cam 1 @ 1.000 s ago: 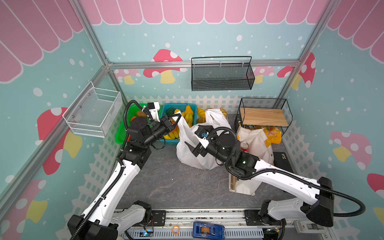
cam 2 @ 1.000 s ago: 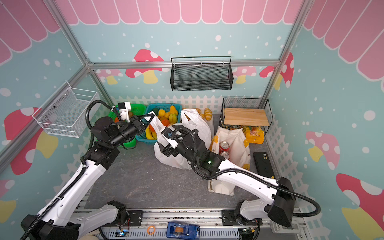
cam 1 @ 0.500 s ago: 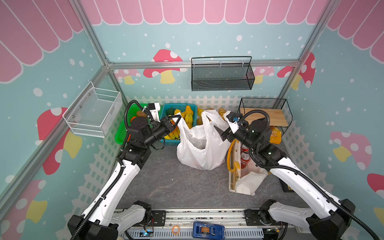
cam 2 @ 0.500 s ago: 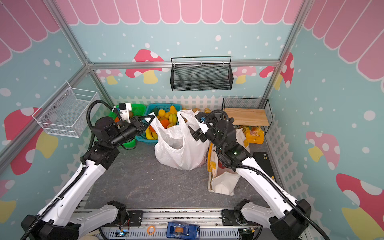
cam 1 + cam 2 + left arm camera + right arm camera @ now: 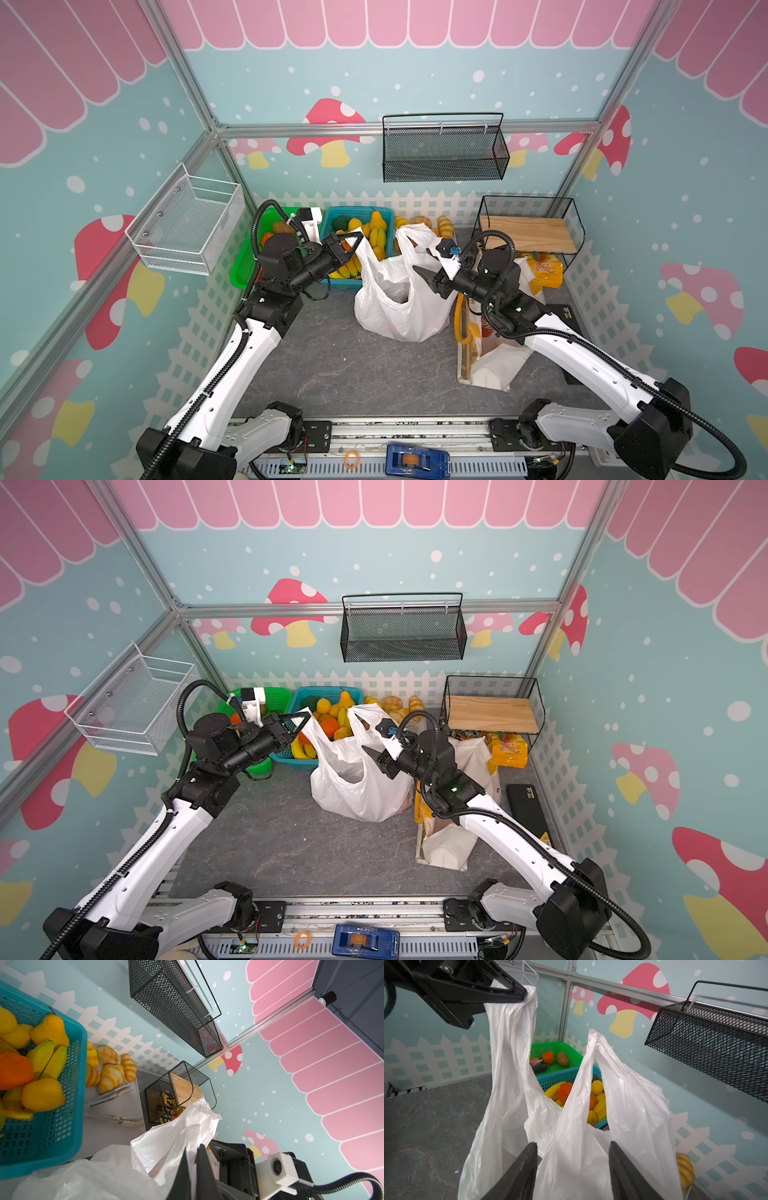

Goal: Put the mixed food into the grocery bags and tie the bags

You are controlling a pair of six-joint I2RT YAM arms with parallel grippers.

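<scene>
The left gripper [image 5: 356,238] pinches 1 handle [image 5: 512,1022] of the thin white bag [image 5: 399,307] and lifts it so the bag on the table [image 5: 332,374] gapes open. The right gripper [image 5: 572,1145] is spread around the other handle [image 5: 591,1053], ready to squeeze

One plastic bag [image 5: 399,309], one tote [image 5: 496,368], two plastic baskets [image 5: 343,283] [image 5: 241,272].

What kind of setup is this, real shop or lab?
Probably a lab robot cell dressed as a toy grocery stall: mushroom-print walls on a metal frame, a blue basket of fruit, a plastic shopping bag.
</scene>
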